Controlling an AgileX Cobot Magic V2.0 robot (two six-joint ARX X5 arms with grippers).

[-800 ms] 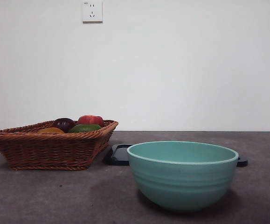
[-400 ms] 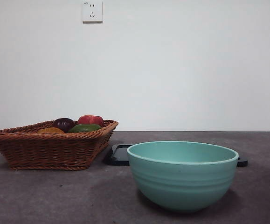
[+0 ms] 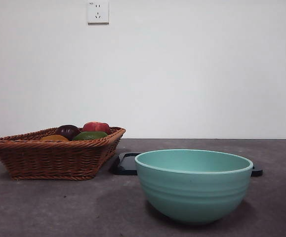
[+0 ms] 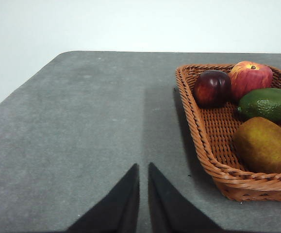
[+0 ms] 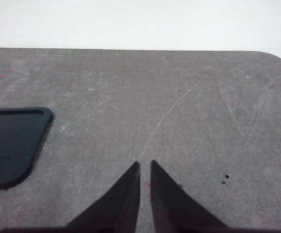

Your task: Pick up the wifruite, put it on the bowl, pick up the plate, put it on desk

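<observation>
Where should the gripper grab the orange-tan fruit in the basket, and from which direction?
Grip the wifruite across its narrow middle, coming straight down from above. It lies on its side low in the wicker basket, close to the rim, with the green fruit beside it, so a sideways approach looks blocked. The left gripper is nearest.

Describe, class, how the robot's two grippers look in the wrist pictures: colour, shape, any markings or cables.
Both look alike. The left gripper and the right gripper each show two matte black jaws, broad at the base and tapering to pointed tips. No markings, cables or arm links are visible.
</observation>
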